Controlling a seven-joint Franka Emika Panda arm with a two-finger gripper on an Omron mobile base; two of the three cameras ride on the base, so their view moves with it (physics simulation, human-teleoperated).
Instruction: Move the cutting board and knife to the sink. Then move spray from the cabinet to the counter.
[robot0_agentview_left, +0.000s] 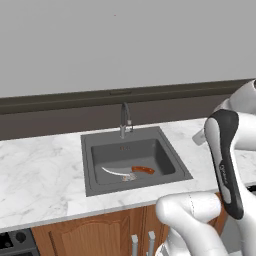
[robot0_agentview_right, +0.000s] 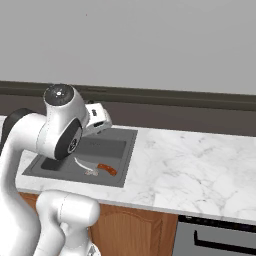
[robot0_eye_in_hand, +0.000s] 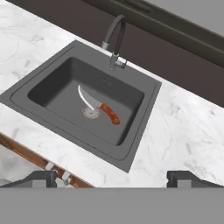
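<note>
The knife (robot0_eye_in_hand: 98, 106), with a silver blade and a reddish-brown handle, lies flat on the bottom of the dark grey sink (robot0_eye_in_hand: 48, 107), its blade over the drain. It also shows in the left base view (robot0_agentview_left: 131, 171) and the right base view (robot0_agentview_right: 98, 168). My gripper (robot0_eye_in_hand: 114, 180) hangs well above the white marble counter (robot0_eye_in_hand: 183, 131), near the sink's right side. It is open, its fingertips (robot0_eye_in_hand: 41, 178) stand wide apart and hold nothing. The cutting board and the spray are out of view.
A dark curved faucet (robot0_agentview_left: 125, 120) rises at the sink's back edge. A dark backsplash band (robot0_agentview_left: 75, 115) runs behind the counter (robot0_agentview_left: 40, 175). Brown cabinet doors with grey handles (robot0_agentview_left: 135, 245) sit below. An oven front (robot0_agentview_right: 215, 240) is at the lower right of the right base view.
</note>
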